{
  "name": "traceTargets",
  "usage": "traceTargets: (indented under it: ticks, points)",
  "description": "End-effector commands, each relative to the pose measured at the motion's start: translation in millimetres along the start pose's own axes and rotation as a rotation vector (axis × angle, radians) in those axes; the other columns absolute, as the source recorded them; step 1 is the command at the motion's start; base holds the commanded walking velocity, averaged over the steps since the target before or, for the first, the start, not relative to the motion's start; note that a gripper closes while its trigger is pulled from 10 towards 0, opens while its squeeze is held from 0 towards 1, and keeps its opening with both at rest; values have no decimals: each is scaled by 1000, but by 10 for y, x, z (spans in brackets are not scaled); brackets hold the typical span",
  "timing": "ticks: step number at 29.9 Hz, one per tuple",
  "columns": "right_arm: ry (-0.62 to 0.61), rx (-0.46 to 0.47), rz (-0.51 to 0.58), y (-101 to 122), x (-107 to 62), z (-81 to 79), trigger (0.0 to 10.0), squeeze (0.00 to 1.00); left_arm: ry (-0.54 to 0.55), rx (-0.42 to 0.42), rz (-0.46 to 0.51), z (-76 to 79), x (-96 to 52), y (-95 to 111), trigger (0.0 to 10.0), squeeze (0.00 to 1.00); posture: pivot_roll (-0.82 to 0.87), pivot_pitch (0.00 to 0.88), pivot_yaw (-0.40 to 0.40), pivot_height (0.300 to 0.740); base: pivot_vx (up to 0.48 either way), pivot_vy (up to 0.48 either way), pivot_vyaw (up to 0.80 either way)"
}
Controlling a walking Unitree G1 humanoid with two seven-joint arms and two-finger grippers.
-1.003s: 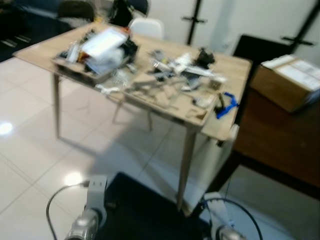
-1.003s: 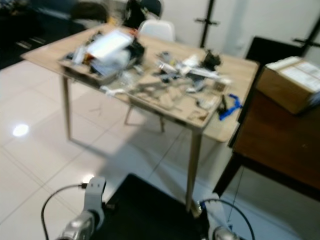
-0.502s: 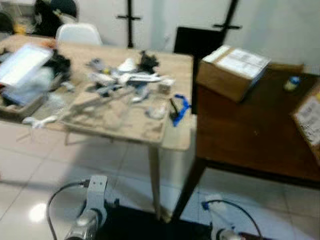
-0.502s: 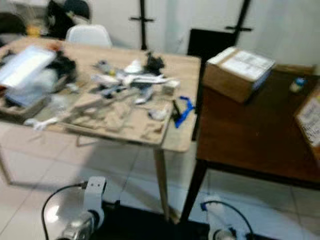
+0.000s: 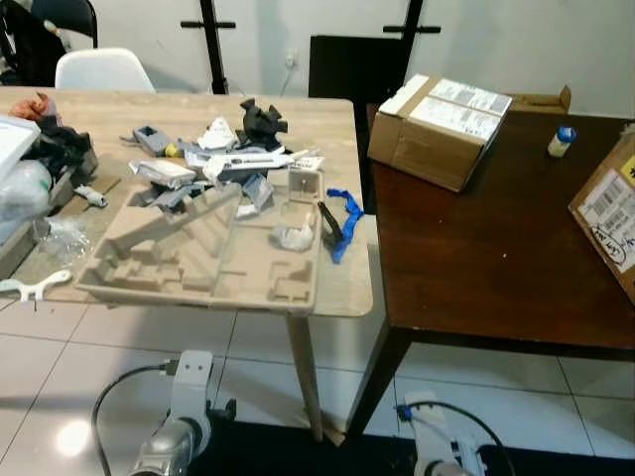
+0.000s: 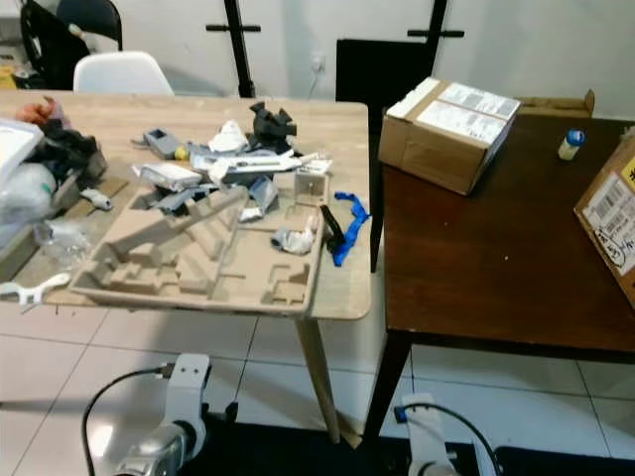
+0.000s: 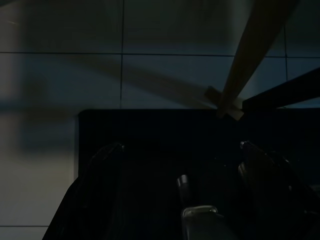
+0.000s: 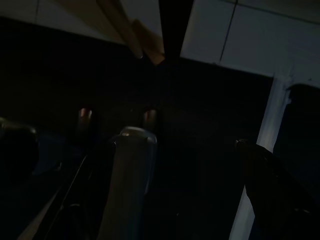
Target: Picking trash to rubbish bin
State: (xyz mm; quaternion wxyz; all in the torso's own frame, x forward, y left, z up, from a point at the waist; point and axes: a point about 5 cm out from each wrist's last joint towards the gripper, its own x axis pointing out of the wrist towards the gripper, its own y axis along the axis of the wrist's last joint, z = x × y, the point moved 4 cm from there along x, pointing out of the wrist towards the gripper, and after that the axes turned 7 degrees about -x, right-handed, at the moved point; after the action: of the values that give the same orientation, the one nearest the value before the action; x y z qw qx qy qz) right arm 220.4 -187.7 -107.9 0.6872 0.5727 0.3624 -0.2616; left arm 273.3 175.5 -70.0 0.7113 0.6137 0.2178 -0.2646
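Note:
Trash lies on a light wooden table (image 5: 342,293): a moulded cardboard pulp tray (image 5: 208,253), a blue strap (image 5: 345,220), a black lump (image 5: 260,119), and several crumpled wrappers (image 5: 230,159). Both silver arms hang idle at the picture's lower edge, the left arm (image 5: 179,436) and the right arm (image 5: 437,458), below the table front. In the dark left wrist view my left gripper (image 7: 180,160) is open over a black mat (image 7: 150,135). My right gripper (image 8: 170,200) also stands open, holding nothing, above the same mat near the table leg (image 8: 125,30).
A dark brown table (image 5: 476,268) abuts on the right, bearing a cardboard box (image 5: 439,117), a small blue-capped bottle (image 5: 562,141) and another box (image 5: 610,213). A white chair (image 5: 99,69) stands behind. More clutter (image 5: 25,174) is at far left. White tiled floor (image 5: 60,377) surrounds.
The camera has swung to the right and the picture has sharpened, so the brown table and boxes came into view. Both arms hang as before.

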Motion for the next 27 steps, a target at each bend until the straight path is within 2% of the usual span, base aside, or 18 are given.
traceTargets:
  ticks: [1,5,14,16,18,21,27]
  points:
    - [5,11,-27,-98,-18,3,10000,0,2,9,-35,-22,-30,-119,10000,0,-64,98,14,740,0,0,0]
    - [40,-21,-12,-74,-22,1,10000,0,2,12,-34,-25,-34,-122,10000,0,-59,95,12,740,0,0,0]
    - [46,-21,-6,-66,-23,1,10000,0,1,10,-34,-28,-35,-124,10000,0,-59,95,12,740,0,-53,0]
    - [175,-62,63,197,-45,120,10000,0,38,-4,-40,-76,-36,-127,10000,0,-73,75,11,740,0,0,0]
    - [283,-144,112,394,-93,185,10000,0,53,-7,-41,-86,-29,-114,10000,0,-76,72,8,740,0,0,0]
    - [335,-192,147,521,-126,213,10000,0,52,-5,-38,-79,-22,-94,10000,0,-81,72,6,740,0,0,0]
    - [354,-216,157,566,-139,216,10000,0,52,-5,-37,-76,-20,-91,10000,0,-81,72,6,740,0,0,0]
